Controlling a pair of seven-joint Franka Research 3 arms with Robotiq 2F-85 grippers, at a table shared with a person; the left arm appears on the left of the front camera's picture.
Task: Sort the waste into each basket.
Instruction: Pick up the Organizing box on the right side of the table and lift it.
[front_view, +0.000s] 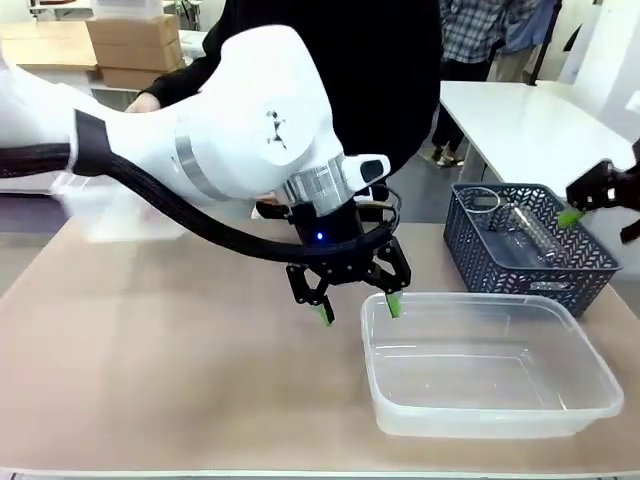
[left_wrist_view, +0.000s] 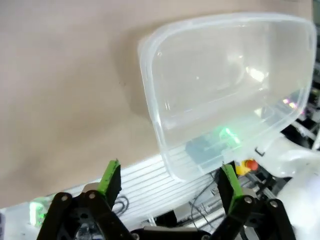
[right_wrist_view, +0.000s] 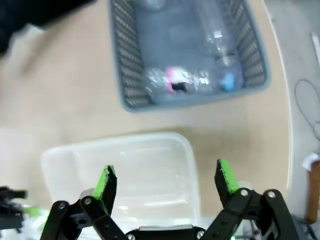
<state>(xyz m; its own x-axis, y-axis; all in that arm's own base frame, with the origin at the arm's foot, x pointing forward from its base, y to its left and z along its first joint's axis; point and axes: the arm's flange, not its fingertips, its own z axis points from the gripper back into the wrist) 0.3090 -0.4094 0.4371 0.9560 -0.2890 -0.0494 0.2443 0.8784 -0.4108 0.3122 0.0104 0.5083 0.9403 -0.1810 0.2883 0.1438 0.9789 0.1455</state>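
Stock on the table (front_view: 150, 350): one clear tub (front_view: 490, 420), one lattice basket (front_view: 510, 270), clear bottles (right_wrist_view: 190, 82); both grippers empty.

The clear tub sits bare at your near right, with the left gripper (front_view: 359, 310) hanging over its left rim, jaws spread wide and holding nothing. Just beyond the tub stands the dark lattice basket. The bottles lie on their sides in it, one with a pink label and a blue cap resting along one wall. The right gripper (right_wrist_view: 165, 170) hovers above the tub, looking towards the basket, fingers parted and empty. Expect the bottles to be light, thin-walled and slick, likely to dent under a hard squeeze and to roll when nudged. Take one across the middle of its body, on the label if you can, and close gently. The basket wall probably crowds that bottle, so come straight down.
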